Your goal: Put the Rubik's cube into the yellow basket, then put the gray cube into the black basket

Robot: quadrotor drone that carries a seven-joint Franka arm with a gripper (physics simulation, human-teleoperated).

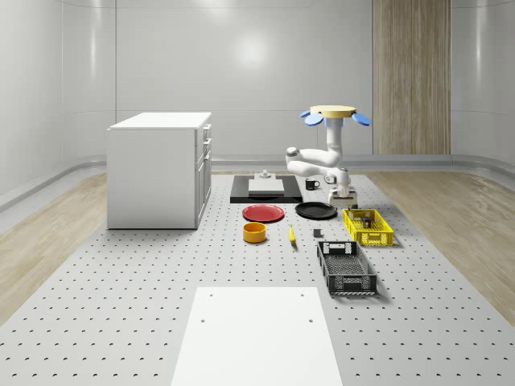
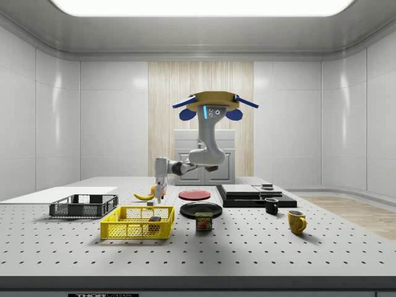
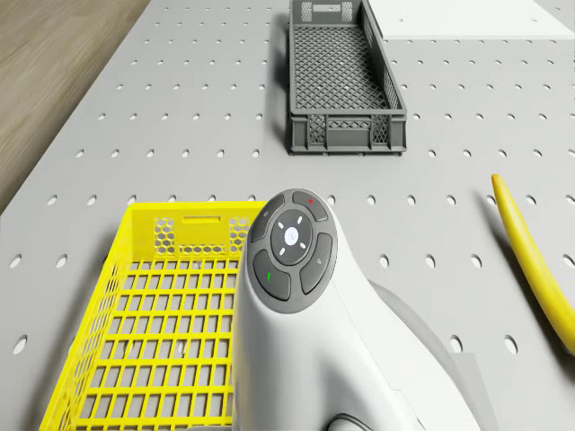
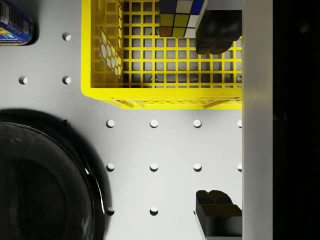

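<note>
The Rubik's cube [image 4: 180, 17] lies inside the yellow basket [image 4: 160, 95], near its end wall; it also shows through the mesh [image 2: 154, 218]. My gripper [image 4: 216, 121] hangs open and empty above the table, just outside the basket's long side wall, between the basket and the black plate [image 4: 40, 185]. The drone [image 1: 334, 114] hovers high over this spot, with the arm bent down to the gripper [image 1: 342, 197]. A small dark gray block [image 1: 318, 234], possibly the gray cube, sits between the banana and the baskets. The black basket [image 1: 347, 268] stands empty beyond the yellow basket [image 1: 368, 227].
A banana [image 3: 535, 269] lies beside the baskets. A can [image 4: 15, 22] stands by the yellow basket's corner. A red plate [image 1: 264, 212], an orange bowl [image 1: 254, 232], a black tray [image 1: 265, 189] and a black mug [image 1: 312, 184] sit nearby. A white cabinet [image 1: 159, 169] stands at the whole-scene view's left.
</note>
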